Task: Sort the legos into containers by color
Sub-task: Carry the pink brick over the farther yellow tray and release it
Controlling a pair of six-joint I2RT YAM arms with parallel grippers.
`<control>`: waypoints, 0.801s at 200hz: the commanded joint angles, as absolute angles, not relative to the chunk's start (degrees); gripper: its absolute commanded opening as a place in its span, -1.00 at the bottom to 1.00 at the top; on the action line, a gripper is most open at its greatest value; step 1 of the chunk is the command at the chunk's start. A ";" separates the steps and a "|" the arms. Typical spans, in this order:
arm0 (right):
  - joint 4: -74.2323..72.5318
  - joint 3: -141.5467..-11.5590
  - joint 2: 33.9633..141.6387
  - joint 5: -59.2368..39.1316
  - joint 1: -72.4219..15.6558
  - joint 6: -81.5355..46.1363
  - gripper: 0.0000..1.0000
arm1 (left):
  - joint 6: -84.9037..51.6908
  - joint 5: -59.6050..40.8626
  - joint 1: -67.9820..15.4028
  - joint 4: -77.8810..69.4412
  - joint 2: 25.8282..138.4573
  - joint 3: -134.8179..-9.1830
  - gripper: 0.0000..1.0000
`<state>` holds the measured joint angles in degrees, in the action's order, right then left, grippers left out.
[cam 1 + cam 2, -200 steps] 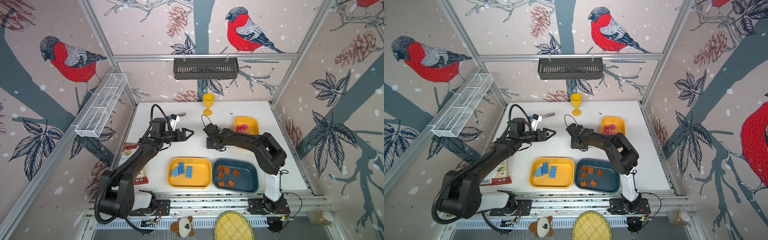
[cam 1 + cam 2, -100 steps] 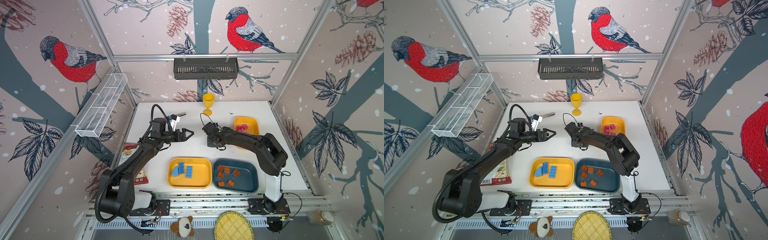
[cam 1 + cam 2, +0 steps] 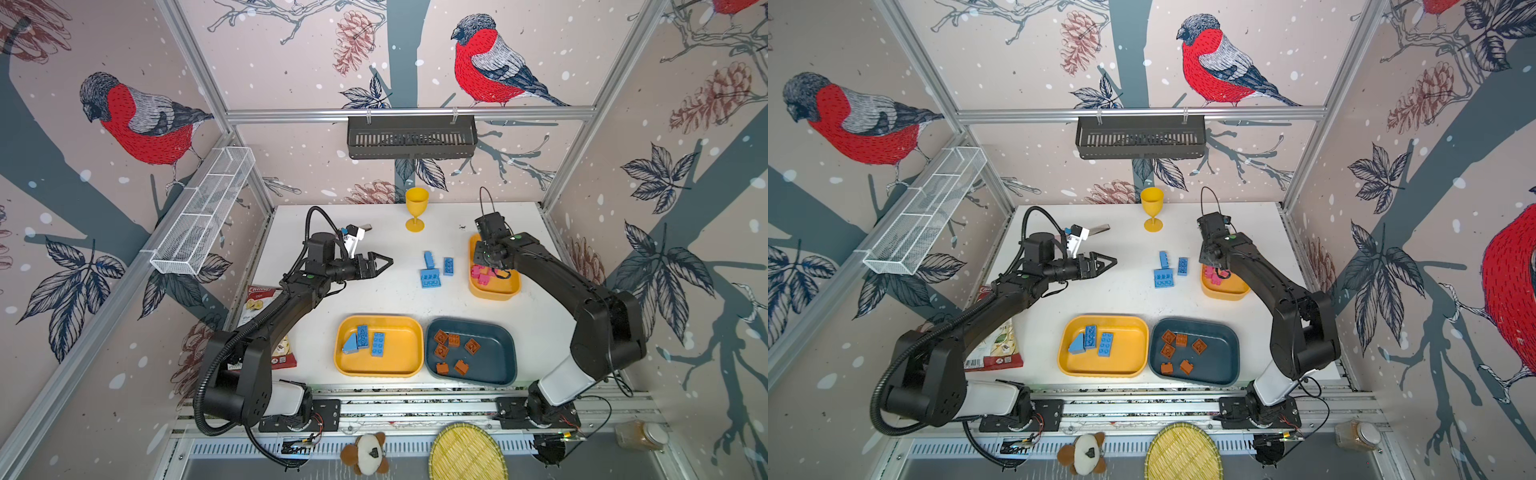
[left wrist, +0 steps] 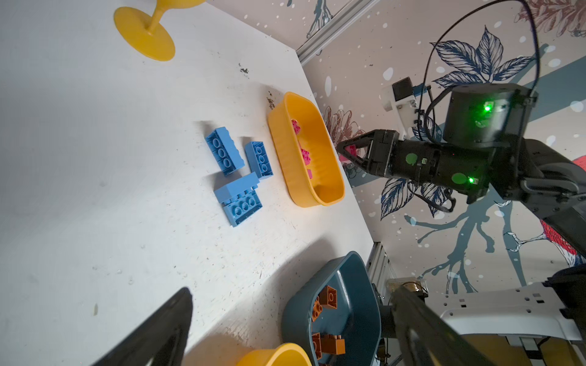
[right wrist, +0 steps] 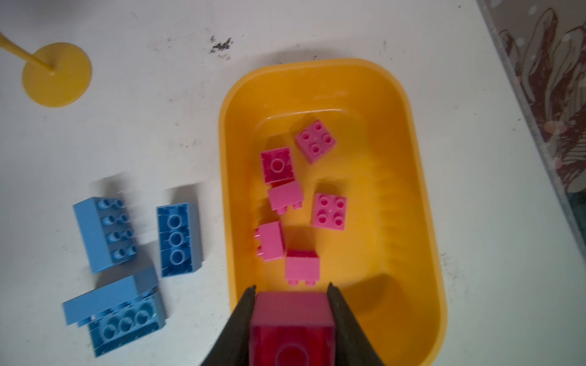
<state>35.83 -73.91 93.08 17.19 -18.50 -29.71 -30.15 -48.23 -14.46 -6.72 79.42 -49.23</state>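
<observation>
Far left, at the table's [image 3: 316, 332] left edge, a snack bag [image 3: 257, 302] lies flat, partly under my left arm. My left claw [image 3: 385, 263] hangs above bare table left of centre, pointing right. Its jaws are spread wide and hold nothing.

Near the front edge sits the larger yellow tray [image 3: 343, 328]. It holds three blue bricks [image 3: 377, 344] grouped in its left half, one of them a wedge. At the far edge of the table a yellow goblet [image 3: 415, 207] stands upright.

Right of my left claw, in the middle of the table, a small cluster of loose blue legos [image 3: 430, 277] lies just beside the smaller yellow tray [image 3: 498, 292], not touching it. In the right wrist view one lies on its side, one lies hollow side up, and a paler piece rests across another hollow-side-up brick.

The teal tray [image 3: 500, 334] sits close against the right side of the larger yellow one. Six brown-orange bricks [image 3: 472, 345] are scattered inside it.

The smaller yellow tray stands at the right, farther back. Six pink bricks [image 5: 329, 210] lie loose on its floor, some studs up and some tipped over. My right claw [image 5: 291, 290] hangs over the near-left part of this tray, with its jaws clamped on the two sides of a seventh pink lego [image 5: 291, 321], which is lifted clear of the others.
</observation>
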 commanded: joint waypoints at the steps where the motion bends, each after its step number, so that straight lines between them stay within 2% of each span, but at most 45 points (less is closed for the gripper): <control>1: 33.68 -75.08 93.87 15.87 -14.76 -23.99 -0.47 | -32.29 -49.57 -15.39 -11.63 80.10 -50.34 0.94; 49: 30.25 -78.58 101.68 14.60 -8.84 -18.78 -0.44 | -32.04 -48.78 -16.83 -10.25 81.12 -52.02 0.94; 124: 28.12 -82.93 112.51 14.97 -7.56 -16.58 -0.35 | -30.47 -47.29 -16.87 -6.88 79.99 -51.70 0.94; 160: 28.90 -83.49 113.90 16.54 -7.74 -16.70 -0.26 | -29.62 -46.76 -16.83 -5.45 79.72 -51.59 0.94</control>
<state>28.84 -82.83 113.54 15.20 -7.55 -17.56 -31.03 -47.27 -16.82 -5.80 80.09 -51.48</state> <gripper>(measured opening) 0.355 0.972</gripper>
